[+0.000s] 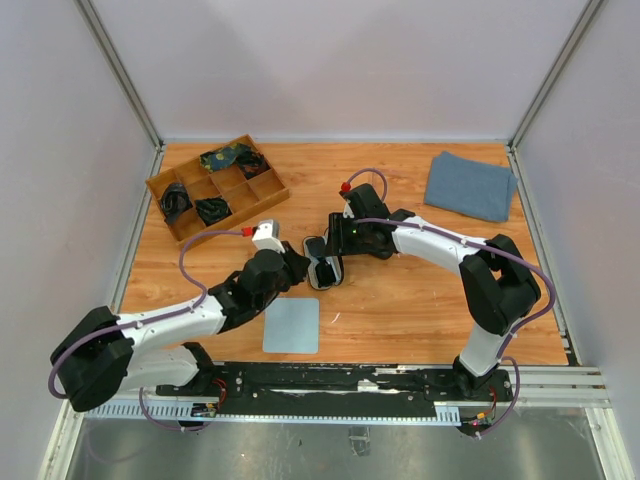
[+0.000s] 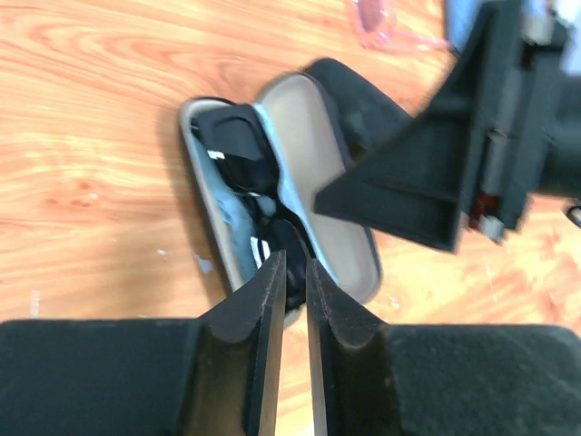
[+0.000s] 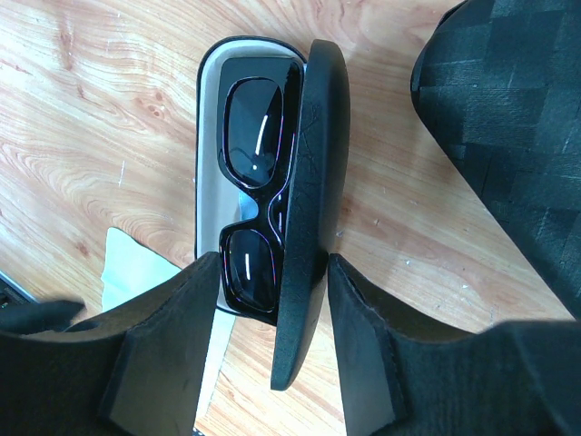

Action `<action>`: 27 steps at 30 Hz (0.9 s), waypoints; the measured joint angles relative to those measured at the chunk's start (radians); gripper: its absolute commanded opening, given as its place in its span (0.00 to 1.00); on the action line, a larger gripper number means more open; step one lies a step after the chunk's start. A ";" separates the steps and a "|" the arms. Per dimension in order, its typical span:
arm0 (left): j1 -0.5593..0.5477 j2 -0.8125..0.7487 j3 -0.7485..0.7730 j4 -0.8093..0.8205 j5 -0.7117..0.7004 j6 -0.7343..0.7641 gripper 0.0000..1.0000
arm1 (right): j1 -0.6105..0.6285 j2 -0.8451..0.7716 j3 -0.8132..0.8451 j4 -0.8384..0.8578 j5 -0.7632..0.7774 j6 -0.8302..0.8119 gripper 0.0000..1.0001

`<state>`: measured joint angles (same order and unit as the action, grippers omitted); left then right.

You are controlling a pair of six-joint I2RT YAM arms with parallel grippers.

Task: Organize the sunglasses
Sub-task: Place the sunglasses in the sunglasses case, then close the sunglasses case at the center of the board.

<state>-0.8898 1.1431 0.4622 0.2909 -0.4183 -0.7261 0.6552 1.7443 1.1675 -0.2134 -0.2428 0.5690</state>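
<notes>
The black sunglasses (image 3: 254, 209) lie inside an open black hard case (image 1: 323, 262) with grey lining, mid-table. Its lid (image 3: 309, 209) stands half raised. My right gripper (image 3: 272, 282) is open, one finger on each side of the lid's near end, over the case. My left gripper (image 2: 290, 263) is shut to a narrow slit, its tips at the near end of the case (image 2: 272, 182) by the black sunglasses (image 2: 241, 154); nothing shows between the fingers. The pale pink sunglasses (image 2: 381, 23) lie just beyond the case, mostly cut off. In the top view both grippers, left (image 1: 300, 262) and right (image 1: 335, 238), meet at the case.
A wooden divided organizer (image 1: 215, 185) with dark items stands at the back left. A folded grey-blue cloth (image 1: 470, 185) lies at the back right. A light blue square cloth (image 1: 291, 325) lies near the front edge, beside the case. A large black textured shape (image 3: 508, 118) fills the right wrist view's upper right.
</notes>
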 measured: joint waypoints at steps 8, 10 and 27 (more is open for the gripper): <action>0.240 0.074 -0.086 0.064 0.173 -0.085 0.30 | 0.000 0.000 0.000 0.000 0.000 0.000 0.51; 0.277 0.116 -0.101 0.094 0.228 -0.105 0.33 | 0.000 0.000 0.000 0.000 0.000 0.000 0.51; 0.326 0.292 -0.109 0.284 0.424 -0.181 0.47 | 0.000 0.000 0.000 -0.001 0.003 -0.010 0.40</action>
<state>-0.5640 1.4349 0.3531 0.5751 0.0059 -0.9070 0.6552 1.7439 1.1675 -0.2146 -0.2401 0.5587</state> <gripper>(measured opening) 0.460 0.422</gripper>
